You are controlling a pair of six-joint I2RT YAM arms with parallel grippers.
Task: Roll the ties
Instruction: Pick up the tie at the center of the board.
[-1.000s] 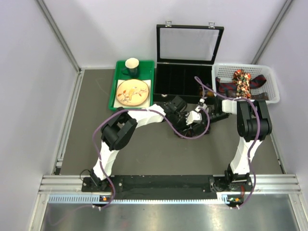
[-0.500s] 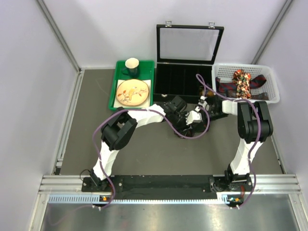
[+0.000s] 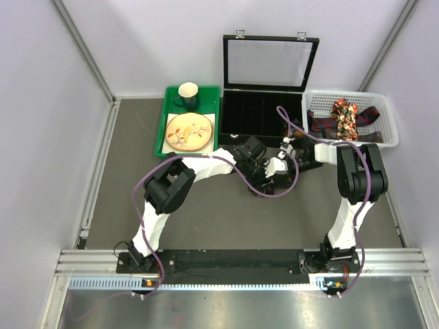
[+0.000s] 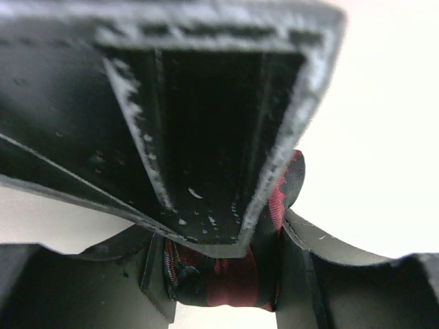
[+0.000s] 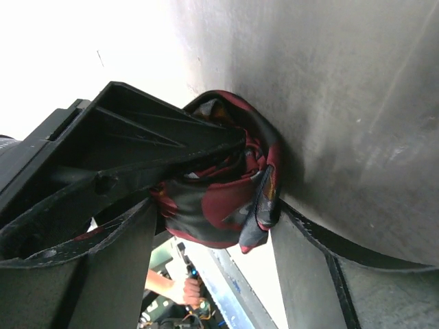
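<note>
A rolled dark red and navy tie (image 4: 226,281) sits pinched between the two fingers of my left gripper (image 4: 223,271), which is shut on it. The same roll (image 5: 219,199) fills the gap of my right gripper (image 5: 212,219), fabric touching both fingers, with a loose tip hanging by the right finger (image 5: 302,267). In the top view both grippers, left (image 3: 269,171) and right (image 3: 285,159), meet nose to nose just in front of the black case, and the roll is hidden between them. More ties lie in the white basket: a red-orange floral one (image 3: 343,113) and a dark striped one (image 3: 319,123).
An open black case (image 3: 260,113) with compartments stands directly behind the grippers. The white basket (image 3: 385,118) is at the back right. A green tray (image 3: 168,140) at the back left carries a plate (image 3: 188,131) and a cup (image 3: 188,94). Purple cables loop over the grippers.
My right gripper has edged slightly back toward the case and its jaws have narrowed onto the roll. The left arm has held still with the roll.
</note>
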